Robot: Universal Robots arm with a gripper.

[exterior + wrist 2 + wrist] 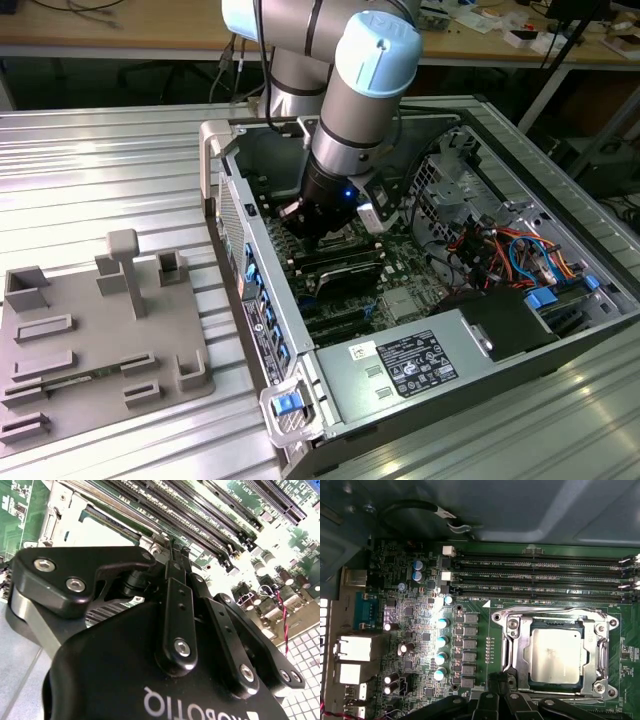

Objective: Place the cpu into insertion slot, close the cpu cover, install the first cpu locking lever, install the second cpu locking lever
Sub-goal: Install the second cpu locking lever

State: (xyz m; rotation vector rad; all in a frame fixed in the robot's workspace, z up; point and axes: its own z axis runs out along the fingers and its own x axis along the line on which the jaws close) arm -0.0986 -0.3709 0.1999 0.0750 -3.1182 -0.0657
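Observation:
The cpu (554, 652), a dull silver square, lies flat in the insertion slot (556, 624) on the green board. The cpu cover (519, 652), a silver frame, lies down around it, with the chip showing through its window. A wire lever (550, 611) runs along the cover's edge nearest the memory slots; whether it is latched is unclear. In the first wrist view my gripper (496, 681) sits just beside the socket's corner. Its black fingers (172, 587) are pressed together with nothing between them in the second wrist view. The exterior view has the gripper (318, 238) low inside the open computer case.
Long black memory slots (540, 575) run beside the socket, and upright capacitors (441, 640) stand on its other side. A grey power-supply box (410, 365) and coloured cables (500, 250) crowd the case. A grey fixture plate (90, 340) lies at the exterior view's left.

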